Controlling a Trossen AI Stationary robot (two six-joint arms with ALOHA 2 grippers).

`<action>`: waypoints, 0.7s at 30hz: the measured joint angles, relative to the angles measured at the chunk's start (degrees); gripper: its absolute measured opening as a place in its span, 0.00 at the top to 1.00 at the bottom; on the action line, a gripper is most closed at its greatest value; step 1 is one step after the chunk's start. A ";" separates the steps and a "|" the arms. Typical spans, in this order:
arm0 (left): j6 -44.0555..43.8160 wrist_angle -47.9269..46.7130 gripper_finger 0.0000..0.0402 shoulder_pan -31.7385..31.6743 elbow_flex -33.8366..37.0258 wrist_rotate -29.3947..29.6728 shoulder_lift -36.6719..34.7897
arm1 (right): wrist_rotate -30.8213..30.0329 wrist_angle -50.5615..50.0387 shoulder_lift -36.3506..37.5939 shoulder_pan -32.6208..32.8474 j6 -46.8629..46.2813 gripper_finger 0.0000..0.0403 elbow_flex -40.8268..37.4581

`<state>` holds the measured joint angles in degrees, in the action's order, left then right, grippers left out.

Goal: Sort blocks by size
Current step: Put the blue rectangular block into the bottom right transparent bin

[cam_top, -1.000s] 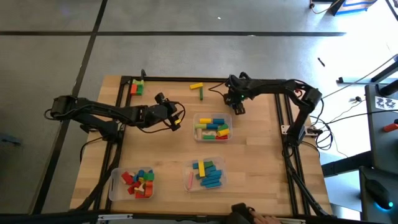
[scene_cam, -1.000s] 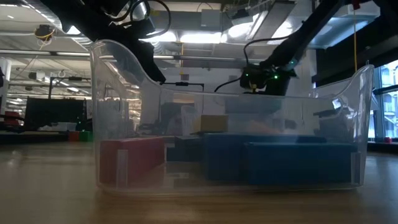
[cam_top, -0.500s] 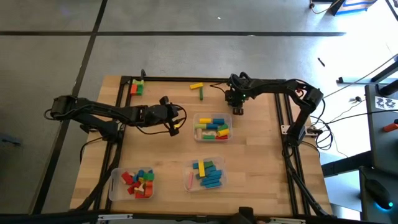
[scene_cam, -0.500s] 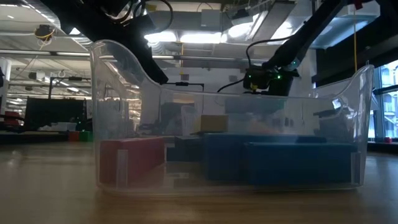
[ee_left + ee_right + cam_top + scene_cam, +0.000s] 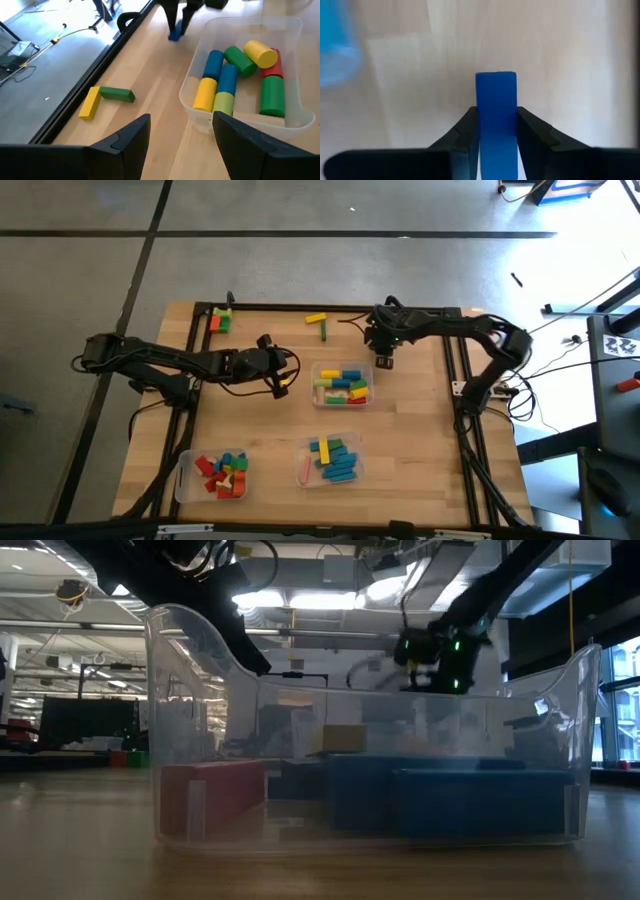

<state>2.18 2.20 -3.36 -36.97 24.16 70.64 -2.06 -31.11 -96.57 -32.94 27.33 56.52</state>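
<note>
From above, the right claw (image 5: 384, 356) hung over the bench (image 5: 420, 430) beyond the far clear tray (image 5: 341, 384) of blocks (image 5: 340, 387); the left claw (image 5: 284, 376) waited left of that tray; at bench height, a near tray (image 5: 370, 720) held red and blue blocks; the left wrist showed open fingers (image 5: 125, 142); the right wrist showed fingers clamped on a blue block (image 5: 495, 115).

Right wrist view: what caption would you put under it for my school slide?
The right claw pinches an upright blue block above the wooden table.
</note>
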 joint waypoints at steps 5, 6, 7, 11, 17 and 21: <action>-0.05 0.00 0.48 0.00 0.00 0.00 -0.01 | -2.08 -5.43 6.95 2.92 -4.00 0.75 0.14; -0.14 -0.02 0.48 0.00 0.00 0.02 -0.01 | -2.45 -6.04 8.52 3.59 -4.98 0.75 0.14; -0.16 0.00 0.48 0.00 0.00 0.02 0.01 | -2.71 -6.74 10.09 4.44 -6.10 0.75 0.18; -0.21 0.27 0.48 0.00 -0.04 0.02 -0.18 | -2.91 -8.03 15.28 8.56 -11.11 0.75 0.21; -0.84 -0.18 0.48 0.00 -0.22 0.04 -1.28 | 0.74 -6.53 19.78 16.84 -19.23 0.75 0.27; -1.82 -0.30 0.48 0.00 -0.22 0.04 -1.41 | 3.50 -1.47 19.63 23.60 -22.79 0.74 0.28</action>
<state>0.36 1.90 -3.36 -37.19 24.21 69.23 1.44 -32.57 -76.93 -9.34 4.54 56.80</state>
